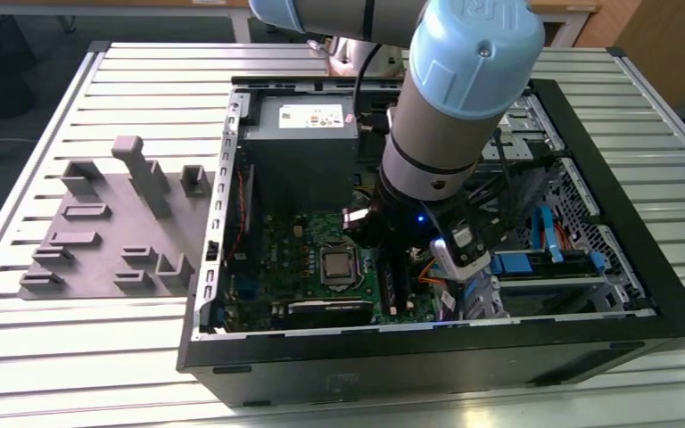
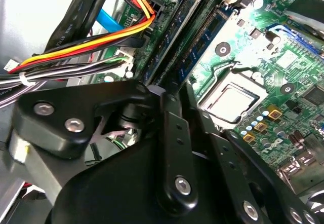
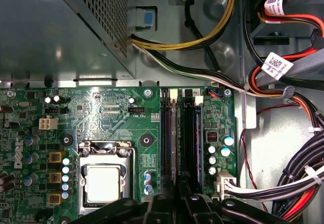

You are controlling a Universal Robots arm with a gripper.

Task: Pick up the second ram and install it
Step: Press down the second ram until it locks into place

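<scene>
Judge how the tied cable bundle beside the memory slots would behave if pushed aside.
Probably floppy: the cable bundle is many thin wires curving loosely, so it should bend rather than resist. Its white tie suggests the wires would shift together. It may spring back, since it runs to a white connector on the motherboard.

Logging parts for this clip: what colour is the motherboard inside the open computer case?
Green, clearest in the first wrist view: the flat green motherboard.

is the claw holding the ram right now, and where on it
It cannot be told. In both wrist views the claw sits low over the memory slots of the motherboard, but its fingertips and any hold on a module are hidden.
</scene>
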